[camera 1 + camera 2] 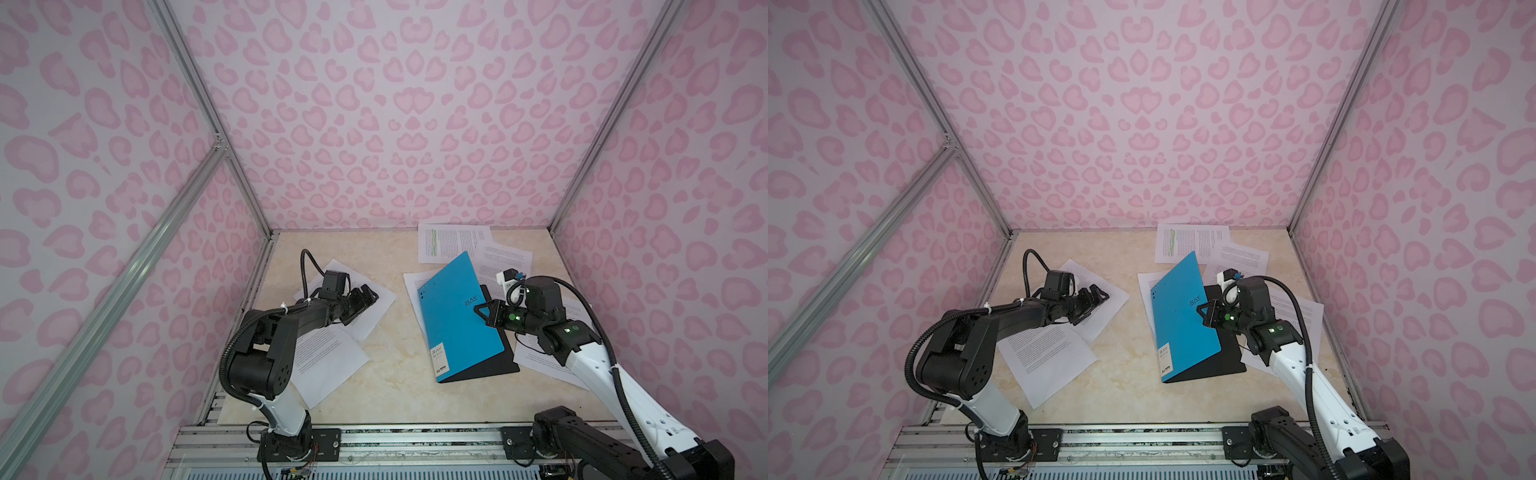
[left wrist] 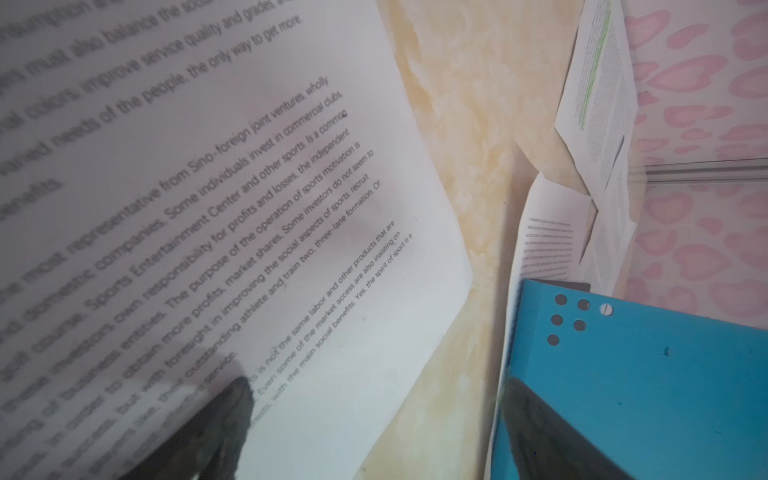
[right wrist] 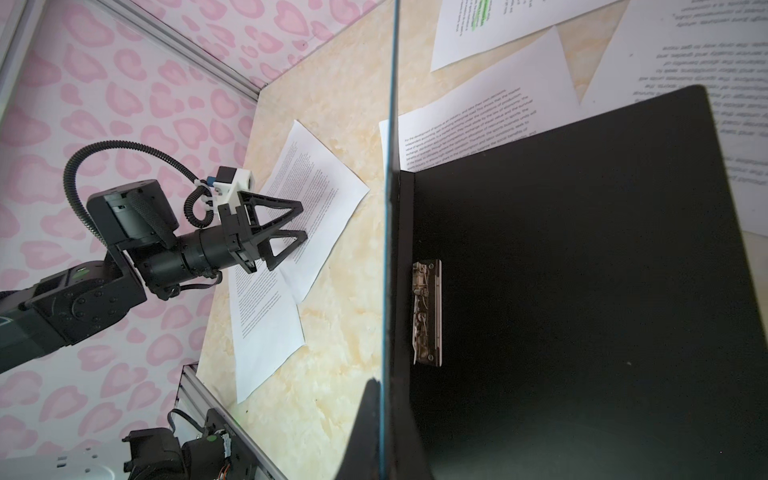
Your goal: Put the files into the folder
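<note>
**Folder cover raised, sheets loose around it**

In both top views the folder point(image 1: 457, 328) lies at about 3 o'clock on the table point(image 1: 395, 374). Its black back is flat and its blue cover is tilted up. The right tool point(image 1: 481, 309) is closed on that cover's free edge. The right wrist view shows the cover edge-on, with the metal clip point(image 3: 426, 311) beside the spine. The left tool point(image 1: 371, 297), jaws wide apart and gripping nothing, hangs over two overlapping sheets point(image 1: 332, 357) at 9 o'clock. More sheets lie under and around the folder. The green-marked sheet point(image 1: 440, 243) sits at 1 o'clock by the back wall point(image 1: 395, 124).
</note>
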{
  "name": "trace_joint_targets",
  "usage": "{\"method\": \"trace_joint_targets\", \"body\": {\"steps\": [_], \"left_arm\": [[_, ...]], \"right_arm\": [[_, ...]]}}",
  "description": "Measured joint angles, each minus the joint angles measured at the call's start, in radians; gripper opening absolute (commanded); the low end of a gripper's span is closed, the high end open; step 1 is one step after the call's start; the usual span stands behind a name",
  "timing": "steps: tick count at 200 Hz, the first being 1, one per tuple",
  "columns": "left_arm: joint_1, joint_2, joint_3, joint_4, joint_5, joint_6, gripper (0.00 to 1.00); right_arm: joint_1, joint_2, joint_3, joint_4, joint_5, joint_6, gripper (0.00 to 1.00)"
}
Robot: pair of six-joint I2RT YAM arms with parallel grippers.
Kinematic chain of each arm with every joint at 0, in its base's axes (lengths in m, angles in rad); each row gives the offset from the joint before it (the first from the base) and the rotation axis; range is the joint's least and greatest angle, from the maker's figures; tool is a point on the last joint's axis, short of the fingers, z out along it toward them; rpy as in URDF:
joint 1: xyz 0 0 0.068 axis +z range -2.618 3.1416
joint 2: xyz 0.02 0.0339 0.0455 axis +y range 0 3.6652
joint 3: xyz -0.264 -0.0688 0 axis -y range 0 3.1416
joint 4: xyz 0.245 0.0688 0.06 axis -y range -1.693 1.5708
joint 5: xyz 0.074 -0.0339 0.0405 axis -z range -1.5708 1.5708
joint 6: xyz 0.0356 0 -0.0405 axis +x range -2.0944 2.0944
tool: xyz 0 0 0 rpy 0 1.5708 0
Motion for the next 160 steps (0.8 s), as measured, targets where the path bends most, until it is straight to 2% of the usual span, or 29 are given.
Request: {"method": "trace_joint_targets", "body": {"steps": [41, 46, 69, 77, 88, 117, 139, 160], "left_arm": [[0.033, 0.080, 0.077, 0.037, 0.031, -0.001, 0.94], [0.035, 0.082, 0.080, 0.037, 0.035, -0.002, 0.94], [0.039, 0.057, 0.062, 0.032, 0.055, -0.004, 0.95], [0.040, 0.015, 0.036, 0.031, 0.088, -0.014, 0.95], [0.040, -0.052, 0.009, 0.040, 0.128, -0.024, 0.96], [0.039, -0.302, -0.028, 0.065, 0.191, -0.062, 0.97], [0.047, -0.474, -0.014, -0.005, 0.179, -0.060, 0.97], [0.060, -0.629, 0.019, -0.146, 0.101, -0.033, 0.99]], "right_arm": [[0.004, 0.008, -0.009, 0.007, 0.006, -0.003, 0.05], [0.005, 0.009, -0.009, 0.007, 0.005, -0.003, 0.09], [0.010, 0.009, -0.008, 0.007, -0.002, -0.004, 0.40], [0.017, 0.006, -0.004, 0.007, -0.004, -0.006, 0.49], [0.032, 0.005, 0.012, 0.008, -0.013, -0.006, 0.56], [0.101, 0.031, 0.062, 0.056, -0.034, 0.006, 0.65], [0.204, 0.065, 0.117, 0.069, -0.006, 0.027, 0.70], [0.373, 0.132, 0.176, 0.136, 0.062, 0.050, 0.76]]}}
